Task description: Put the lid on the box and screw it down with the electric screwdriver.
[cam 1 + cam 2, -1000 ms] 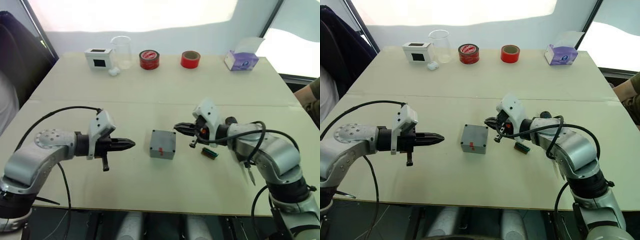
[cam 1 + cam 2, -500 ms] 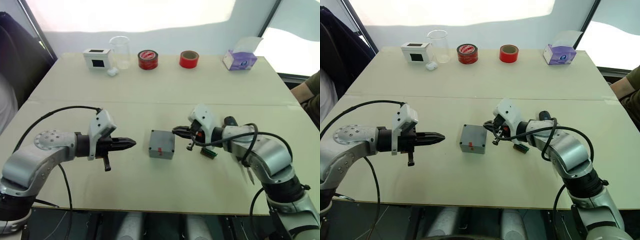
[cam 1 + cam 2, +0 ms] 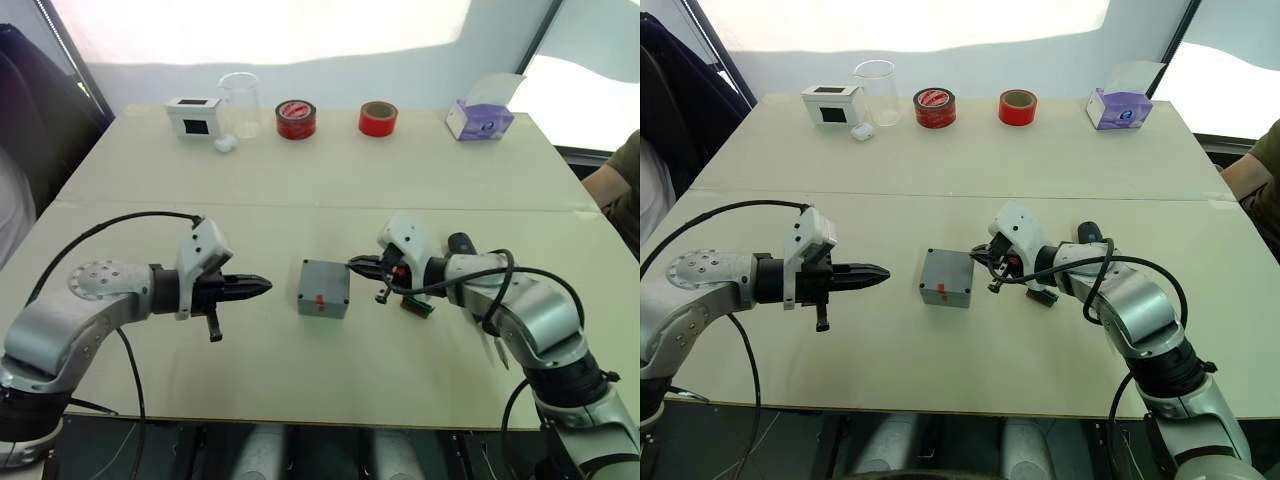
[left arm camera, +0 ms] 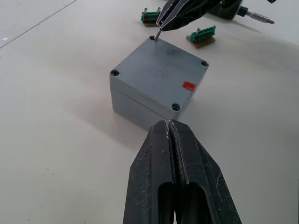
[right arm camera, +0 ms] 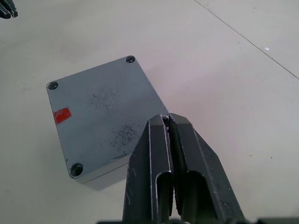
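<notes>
No text, label or number can be read anywhere.

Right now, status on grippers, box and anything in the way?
Left gripper shut, empty, apart from the box. Right gripper shut on a screw at a lid corner hole. Electric screwdriver lies beside right arm.

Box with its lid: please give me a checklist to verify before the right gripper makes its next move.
1. Lid seated on box: ok, edges line up.
2. Screw held by right gripper: ok, pinched at the tips.
3. Screw tip at a corner hole: ok.
4. Screw standing straight: cannot tell.
5. Left gripper clear of the box: ok, shut and apart.
6. Electric screwdriver in hand: not ok, it lies on the table.
</notes>
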